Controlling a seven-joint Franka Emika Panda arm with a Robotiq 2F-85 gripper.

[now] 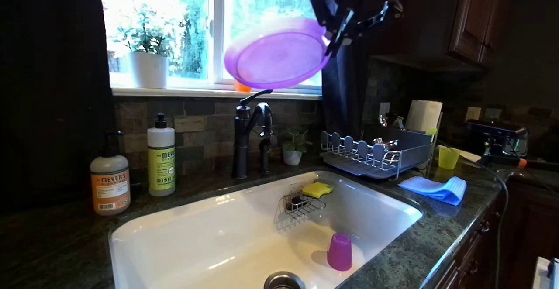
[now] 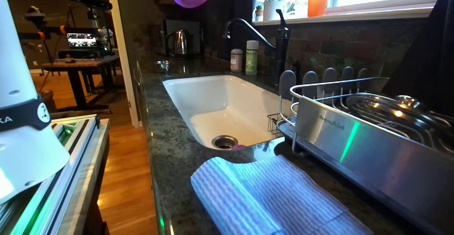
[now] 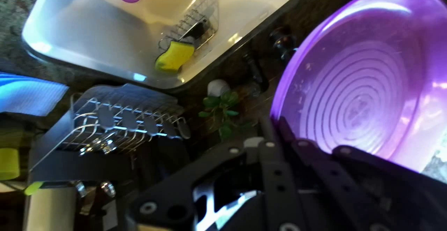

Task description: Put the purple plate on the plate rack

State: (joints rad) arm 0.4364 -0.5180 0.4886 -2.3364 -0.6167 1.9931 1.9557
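The fingers (image 3: 274, 161) are clenched on the rim of the plate (image 3: 356, 95), pinching it at one edge only. The plate hangs tilted in the air, well above the counter (image 1: 419, 245) and apart from the rack (image 1: 415, 149).

It looks to be thin, see-through plastic: light, I judge, stiff with a little give at the rim, and not likely to break. Its gloss could let it slide or pivot, as all its bulk sticks out beyond that one pinch. The rim seems the right place to hold it, with a shallow bite, leaving the far edge free to go first into the rack.

Counting outward: one plate; one sink (image 1: 183, 232), holding one caddy (image 1: 305, 209) and one sponge (image 1: 318, 189); one faucet (image 1: 242, 145) behind it. One rack, with five grey tabs (image 2: 287, 80) along a side and what looks like one lid (image 2: 393, 109) inside. One cloth (image 2: 269, 196) near the rack. Three cups: a purple cup (image 1: 339, 252) in the sink, a yellow cup (image 1: 448, 158) just beside the rack, an orange cup (image 2: 317, 3) on the sill (image 2: 354, 16). Two bottles: an orange-labelled bottle (image 1: 110, 184) and a green-labelled bottle (image 1: 161, 160). One plant (image 1: 291, 156) on the counter. One kettle (image 2: 181, 43).
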